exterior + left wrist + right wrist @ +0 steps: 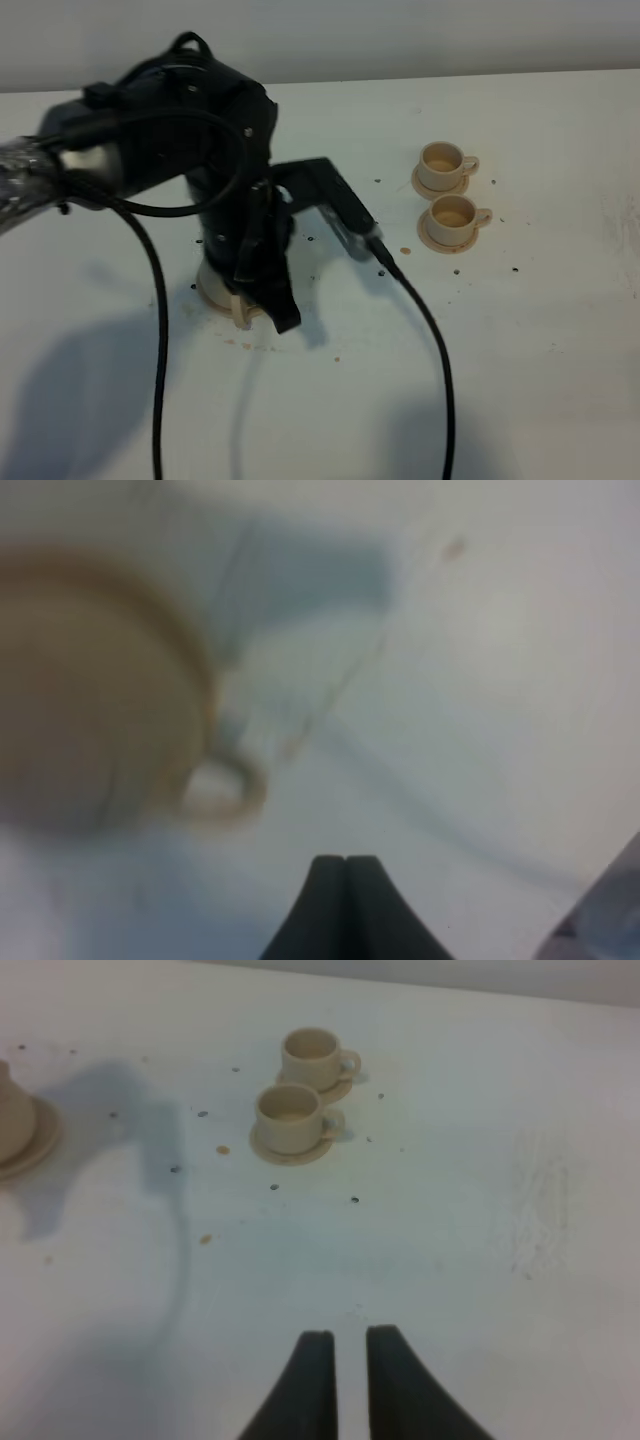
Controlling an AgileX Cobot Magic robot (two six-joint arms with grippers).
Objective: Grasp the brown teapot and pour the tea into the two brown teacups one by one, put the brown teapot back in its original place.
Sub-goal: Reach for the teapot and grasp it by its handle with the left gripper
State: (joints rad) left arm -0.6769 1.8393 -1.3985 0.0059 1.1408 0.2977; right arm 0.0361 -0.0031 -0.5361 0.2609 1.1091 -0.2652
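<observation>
The brown teapot [90, 690] fills one side of the blurred left wrist view, its loop handle [225, 790] turned toward my left gripper [345, 865]. That gripper is shut and empty, a short way from the handle. In the exterior high view the left arm covers most of the teapot, and only its handle, part of its body and the edge of its wide saucer [208, 292] show beside the gripper [280, 315]. The two brown teacups [443, 163] [452, 217] stand on small saucers at the right, with tan liquid inside. My right gripper [345, 1345] hovers over bare table, its jaws a narrow gap apart, with the cups [312, 1057] [288, 1113] far ahead.
A black cable [435, 360] runs from the left arm's wrist across the white table toward the front edge. Small brown drops and dark specks [405, 250] dot the table between the teapot's saucer and the cups. The teapot and saucer edge [20, 1130] show in the right wrist view.
</observation>
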